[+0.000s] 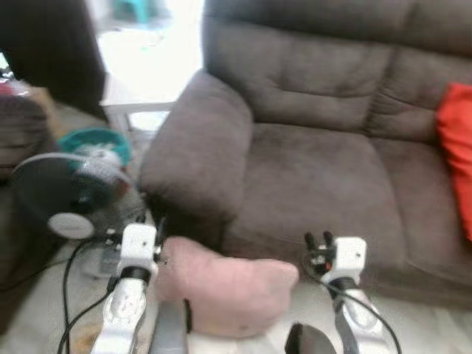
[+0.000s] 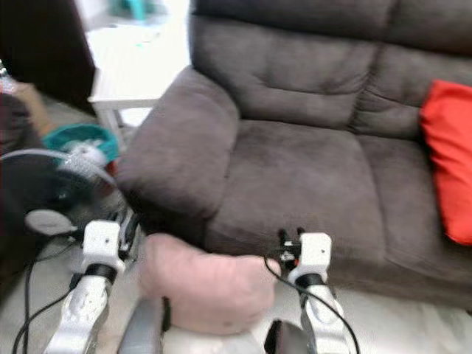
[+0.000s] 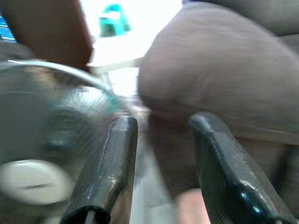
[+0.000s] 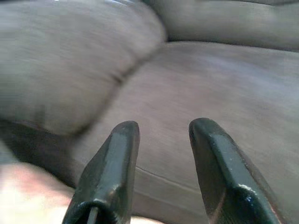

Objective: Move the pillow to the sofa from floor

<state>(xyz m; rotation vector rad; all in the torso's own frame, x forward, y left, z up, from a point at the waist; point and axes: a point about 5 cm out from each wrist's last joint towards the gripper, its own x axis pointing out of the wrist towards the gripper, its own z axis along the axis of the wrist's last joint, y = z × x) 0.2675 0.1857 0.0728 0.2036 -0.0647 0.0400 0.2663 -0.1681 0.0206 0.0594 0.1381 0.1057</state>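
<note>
Pillow (image 1: pixel 225 284): lain on the floor between both hands, long axis across, against the sofa (image 1: pixel 324 169) front.
Left hand (image 1: pixel 153 234): spread, empty, nearer.
Right hand (image 1: pixel 318 242): spread, empty.

my right gripper (image 4: pixel 161 135) fingers (image 4: pixel 112 163) stand apart, empty, before the sofa (image 4: pixel 210 79) seat; pink pillow (image 4: pixel 28 196) just below its armrest.

A black floor fan (image 1: pixel 63 193) with a white hub stands on the floor at the left, its black cord (image 1: pixel 70 284) trailing across the pale floor. Behind the fan sits a teal basket (image 1: pixel 96 140). A white side table (image 2: pixel 129 63) stands farther back in bright light. A red cushion (image 2: pixel 446 158) lies at the right.
</note>
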